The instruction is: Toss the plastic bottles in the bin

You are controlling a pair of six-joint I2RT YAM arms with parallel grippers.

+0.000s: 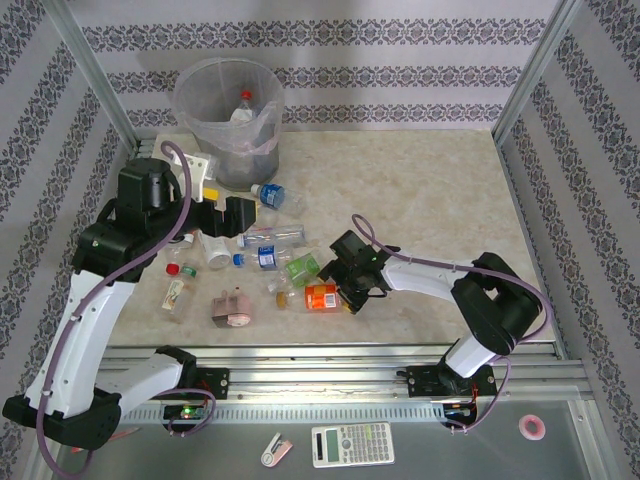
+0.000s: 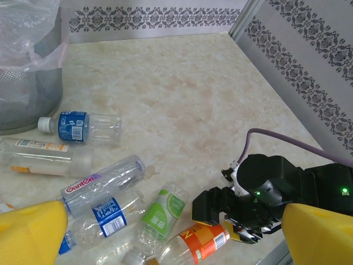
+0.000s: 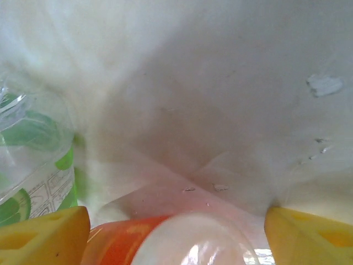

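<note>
The bin (image 1: pixel 228 105) stands at the back left with a red-capped bottle (image 1: pixel 243 108) inside. Several plastic bottles lie in front of it: a blue-labelled one (image 1: pixel 270 193), a clear one (image 1: pixel 272 236), a green-labelled one (image 1: pixel 300 267) and an orange-labelled one (image 1: pixel 322 296). My right gripper (image 1: pixel 345 290) is low over the table and open, its yellow fingertips (image 3: pixel 309 232) straddling the orange-labelled bottle (image 3: pixel 165 243), with a sliver of gap on the right side. My left gripper (image 1: pixel 235 215) hovers wide open above the bottle pile, nothing between its yellow fingertips (image 2: pixel 33 232).
A pink lumpy object (image 1: pixel 232 308) and a small bottle (image 1: pixel 175 295) lie at the front left. The metal rail (image 1: pixel 330 355) marks the table's near edge, with a calculator (image 1: pixel 352 445) and a pink tape roll (image 1: pixel 532 427) below it. Wallpapered walls and frame posts enclose the table.
</note>
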